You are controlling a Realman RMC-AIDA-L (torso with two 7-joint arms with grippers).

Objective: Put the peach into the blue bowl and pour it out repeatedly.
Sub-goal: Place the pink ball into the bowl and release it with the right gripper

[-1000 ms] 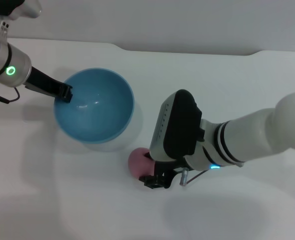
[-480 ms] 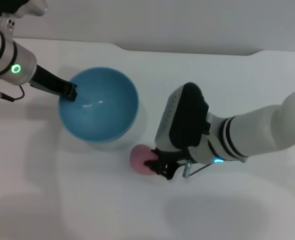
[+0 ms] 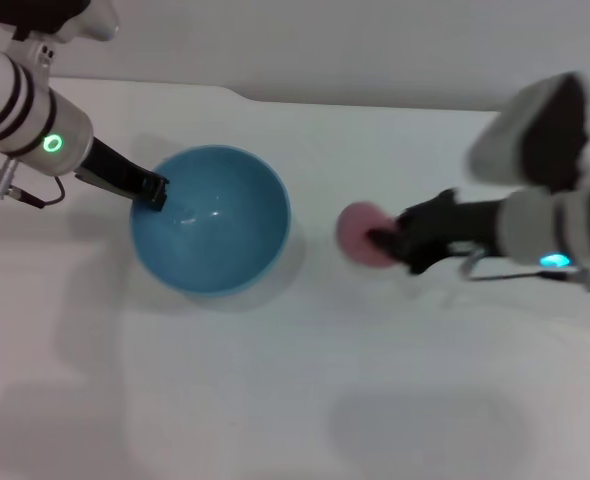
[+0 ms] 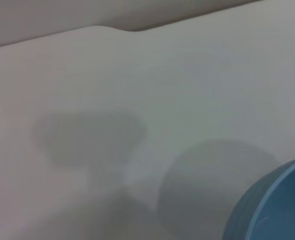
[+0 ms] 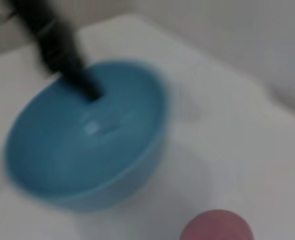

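1. On my left, the left gripper (image 3: 153,190) is clamped on the left rim of the blue bowl (image 3: 215,225); its dark fingers straddle the wall there, one reaching inside.
2. The bowl sits upright on the white table (image 3: 275,400), mouth up. It is round, so I see no long axis. I see nothing in it but the finger at the rim.
3. From the left wrist view I only get a slice of the bowl's outer wall (image 4: 272,205) and bare tabletop.
4. To the right of the bowl, apart from it, is the peach (image 3: 360,233), held in the right gripper (image 3: 387,240), which is closed on it from the right. I cannot make out its stem, but it is lifted clear of the table.
5. The right wrist view shows the peach (image 5: 216,227) close by and the bowl (image 5: 87,140) beyond, nothing lying between them.
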